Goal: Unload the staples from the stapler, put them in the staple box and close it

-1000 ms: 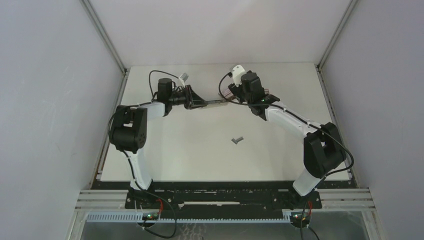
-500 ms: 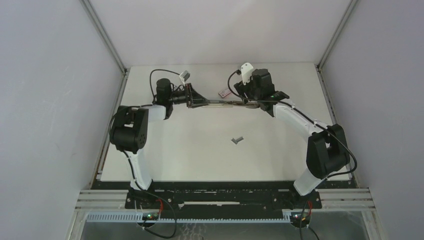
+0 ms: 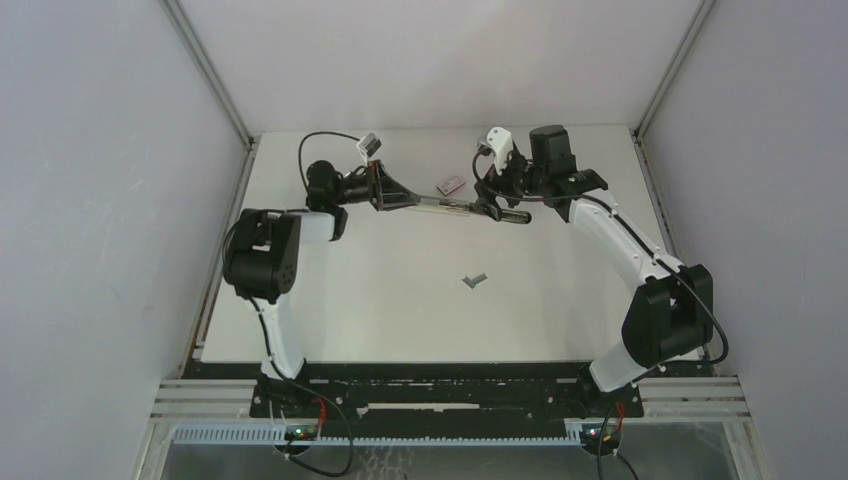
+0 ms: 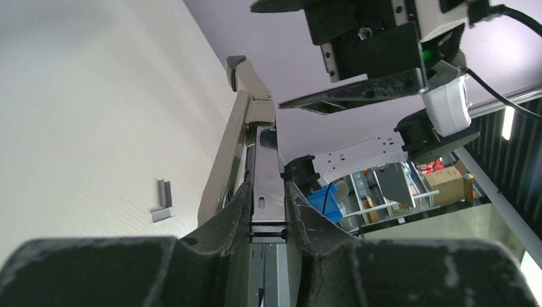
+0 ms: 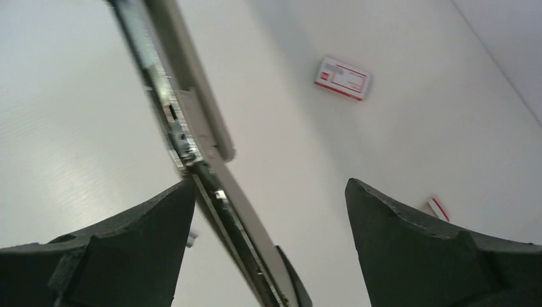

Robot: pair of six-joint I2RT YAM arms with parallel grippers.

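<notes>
The stapler point(image 3: 450, 207) is held off the table at the back, lying left to right. My left gripper point(image 3: 398, 198) is shut on its left end; in the left wrist view the silver bar point(image 4: 268, 185) sits pinched between both fingers. My right gripper point(image 3: 497, 200) stands open around the stapler's right end. In the right wrist view the stapler point(image 5: 192, 128) runs diagonally between the wide-apart fingers, close to the left finger point(image 5: 147, 224). A small bent strip of staples point(image 3: 475, 281) lies on the table mid-way, and these staples point(image 4: 164, 199) also show in the left wrist view.
A small flat red-and-white box point(image 3: 449, 184) lies on the table just behind the stapler; the box point(image 5: 342, 78) also shows in the right wrist view. A small red-edged piece point(image 5: 436, 208) peeks out by the right finger. Walls enclose the table on three sides.
My right arm has swung to the right and its gripper has opened wider. The stapler now reaches further right. The left grip is unchanged.
</notes>
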